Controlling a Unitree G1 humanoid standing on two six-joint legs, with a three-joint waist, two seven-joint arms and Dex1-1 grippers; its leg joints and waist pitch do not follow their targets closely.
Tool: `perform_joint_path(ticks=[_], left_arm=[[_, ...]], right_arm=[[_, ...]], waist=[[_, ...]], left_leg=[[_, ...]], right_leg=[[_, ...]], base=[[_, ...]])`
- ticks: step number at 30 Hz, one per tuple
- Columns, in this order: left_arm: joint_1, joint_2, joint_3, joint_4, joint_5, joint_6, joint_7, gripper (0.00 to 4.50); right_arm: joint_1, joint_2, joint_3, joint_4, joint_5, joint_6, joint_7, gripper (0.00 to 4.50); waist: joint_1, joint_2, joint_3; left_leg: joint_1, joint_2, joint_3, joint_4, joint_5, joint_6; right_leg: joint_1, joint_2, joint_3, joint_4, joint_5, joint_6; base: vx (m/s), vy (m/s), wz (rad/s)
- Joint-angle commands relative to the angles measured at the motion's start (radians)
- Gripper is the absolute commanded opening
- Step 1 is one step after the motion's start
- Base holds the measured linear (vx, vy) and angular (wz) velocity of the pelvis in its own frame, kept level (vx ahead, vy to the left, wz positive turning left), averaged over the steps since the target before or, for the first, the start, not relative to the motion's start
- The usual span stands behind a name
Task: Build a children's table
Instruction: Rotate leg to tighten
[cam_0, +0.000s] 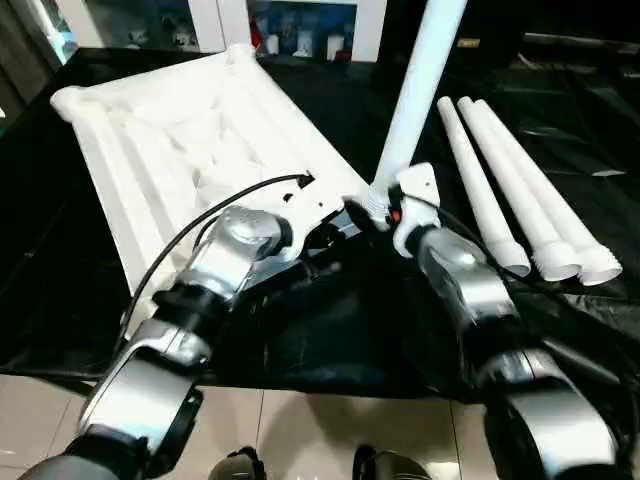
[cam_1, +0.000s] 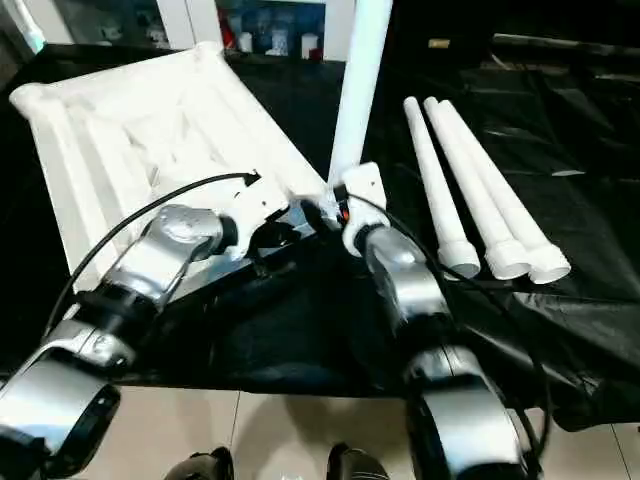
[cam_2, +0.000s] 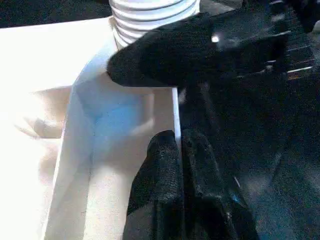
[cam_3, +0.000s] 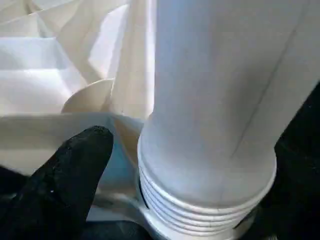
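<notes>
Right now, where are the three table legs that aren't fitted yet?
The three loose legs lie side by side on the black sheet at the robot's right, beyond its right forearm and right of the upright leg.

A black sheet (cam_0: 330, 350) (glossy, creased) covers the work surface above a pale tiled floor (cam_0: 300, 430).

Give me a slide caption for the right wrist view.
Upright table leg standing threaded-end down in the tabletop corner socket, beside one black finger.
</notes>
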Motion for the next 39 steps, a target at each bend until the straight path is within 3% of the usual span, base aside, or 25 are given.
perform_joint_path(ticks=[1, 5, 9, 12, 16, 17, 20, 22, 26, 29, 34, 39], left_arm=[[0.036, 0.006, -0.031, -0.02, -0.014, -0.014, -0.055, 0.0], [0.071, 0.042, -0.035, -0.058, -0.024, -0.03, -0.096, 0.0], [0.092, 0.061, -0.036, -0.088, -0.035, -0.039, -0.13, 0.0], [0.109, 0.078, -0.039, -0.109, -0.049, -0.051, -0.166, 0.0], [0.126, 0.095, -0.041, -0.14, -0.067, -0.064, -0.204, 0.0], [0.126, 0.095, -0.041, -0.14, -0.067, -0.064, -0.204, 0.0], [0.14, 0.111, -0.037, -0.164, -0.098, -0.117, -0.271, 0.0], [0.144, 0.115, -0.037, -0.169, -0.107, -0.129, -0.288, 0.0], [0.148, 0.131, -0.042, -0.166, -0.108, -0.138, -0.31, 0.0], [0.149, 0.144, -0.042, -0.163, -0.105, -0.144, -0.321, 0.0], [0.152, 0.158, -0.039, -0.163, -0.106, -0.158, -0.338, 0.0], [0.152, 0.16, -0.036, -0.166, -0.103, -0.159, -0.345, 0.0]], right_arm=[[0.055, -0.025, 0.024, -0.043, -0.003, 0.045, 0.044, 4.45], [0.131, -0.087, 0.038, -0.195, 0.014, 0.089, 0.112, 4.45], [0.162, -0.119, 0.036, -0.255, 0.022, 0.112, 0.145, 4.45], [0.182, -0.144, 0.037, -0.287, 0.025, 0.128, 0.174, 4.45], [0.22, -0.176, 0.055, -0.351, 0.039, 0.151, 0.228, 4.45], [0.22, -0.176, 0.055, -0.351, 0.039, 0.151, 0.228, 4.45], [0.265, -0.21, 0.086, -0.438, 0.075, 0.181, 0.332, 4.45], [0.273, -0.216, 0.093, -0.453, 0.078, 0.183, 0.35, 4.45], [0.277, -0.226, 0.095, -0.461, 0.079, 0.179, 0.365, 4.45], [0.279, -0.24, 0.096, -0.475, 0.099, 0.187, 0.403, 4.45], [0.282, -0.255, 0.099, -0.484, 0.108, 0.197, 0.426, 4.45], [0.275, -0.259, 0.105, -0.465, 0.102, 0.194, 0.446, 3.94]], waist=[[-0.001, 0.004, -0.08], [0.004, 0.002, -0.079], [0.002, 0.002, -0.078], [0.003, 0.003, -0.081], [0.005, 0.001, -0.088], [0.006, 0.002, -0.091], [0.009, -0.002, -0.088], [0.009, -0.002, -0.088], [0.007, -0.001, -0.083], [0.007, -0.001, -0.082], [0.007, -0.001, -0.087], [0.007, -0.003, -0.088]], left_leg=[[0.011, 0.041, -0.005, -0.03, 0.051, 0.219], [0.012, 0.043, -0.005, -0.032, 0.001, 0.19], [0.01, 0.039, -0.004, -0.034, -0.053, 0.148], [0.009, 0.039, -0.004, -0.032, -0.062, 0.127], [0.008, 0.036, -0.005, -0.025, -0.001, 0.148], [0.008, 0.035, -0.004, -0.021, 0.027, 0.168], [0.005, 0.034, -0.005, -0.019, 0.024, 0.19], [0.004, 0.035, -0.006, -0.019, 0.008, 0.189], [0.008, 0.037, -0.005, -0.022, -0.056, 0.146], [0.007, 0.036, -0.006, -0.022, -0.069, 0.128], [0.006, 0.033, -0.006, -0.017, -0.032, 0.141], [0.004, 0.032, -0.006, -0.015, -0.015, 0.155]], right_leg=[[0.075, -0.066, 0.052, -0.025, 0.213, -0.338], [0.074, -0.067, 0.053, -0.031, 0.123, -0.322], [0.073, -0.067, 0.055, -0.038, 0.038, -0.304], [0.073, -0.067, 0.058, -0.037, 0.028, -0.296], [0.077, -0.065, 0.057, -0.024, 0.131, -0.304], [0.075, -0.063, 0.057, -0.019, 0.179, -0.313], [0.078, -0.062, 0.056, -0.019, 0.181, -0.313], [0.077, -0.065, 0.055, -0.019, 0.155, -0.31], [0.071, -0.066, 0.057, -0.029, 0.032, -0.299], [0.072, -0.065, 0.058, -0.029, 0.012, -0.286], [0.073, -0.063, 0.057, -0.022, 0.071, -0.29], [0.074, -0.063, 0.056, -0.019, 0.086, -0.296]], base=[[0.0, 0.0, 0.0], [0.0, 0.0, 0.0], [0.0, 0.0, 0.0], [0.0, 0.0, 0.0], [0.0, 0.0, 0.0], [0.0, 0.0, 0.0], [0.0, 0.0, 0.0], [0.0, 0.0, 0.0], [0.0, 0.0, 0.0], [0.0, 0.0, 0.0], [0.0, 0.0, 0.0], [0.0, 0.0, 0.0]])
